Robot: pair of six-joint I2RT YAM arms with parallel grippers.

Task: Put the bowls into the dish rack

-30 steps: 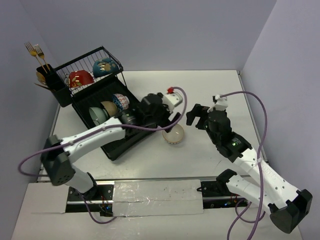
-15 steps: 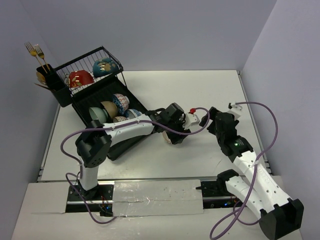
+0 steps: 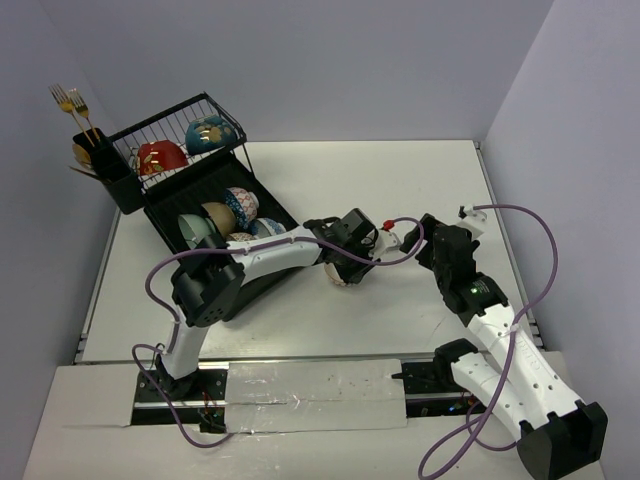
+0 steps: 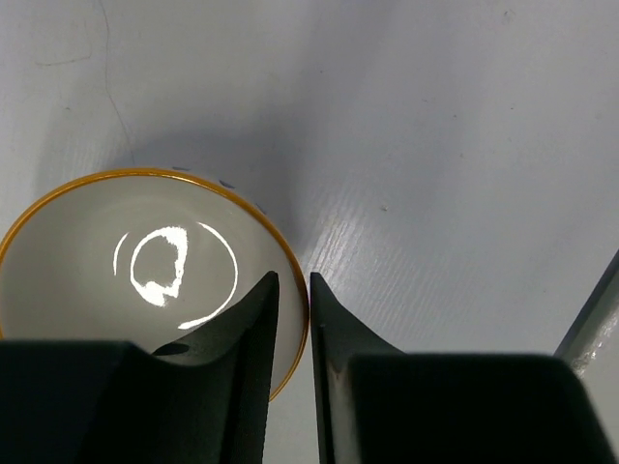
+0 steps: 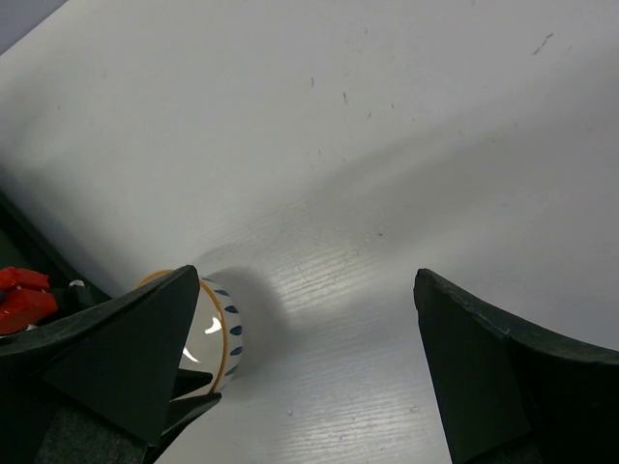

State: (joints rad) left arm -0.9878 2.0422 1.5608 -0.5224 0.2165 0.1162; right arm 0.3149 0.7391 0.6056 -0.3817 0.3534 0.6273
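Note:
A small cream bowl (image 3: 343, 274) with an orange rim and blue marks (image 5: 221, 333) stands on the white table just right of the dish rack (image 3: 168, 205). My left gripper (image 3: 352, 262) is shut on this bowl's rim (image 4: 116, 280), one finger inside and one outside (image 4: 293, 280). My right gripper (image 3: 422, 243) hovers wide open just right of the bowl, nothing between its fingers (image 5: 306, 275). In the rack's wire basket sit a red bowl (image 3: 162, 156) and a teal bowl (image 3: 210, 133). On the tray below stand a green bowl (image 3: 195, 228), a brown one (image 3: 220, 215) and a blue-patterned one (image 3: 243, 203).
A black utensil cup (image 3: 105, 165) with gold forks (image 3: 70, 100) hangs on the rack's left end. The table's walls rise at the back and both sides. The left arm lies across the rack's tray front corner.
My left arm swung down onto the bowl and its jaws closed from wide open onto the rim. The right arm drew back to the right, then held still, open.

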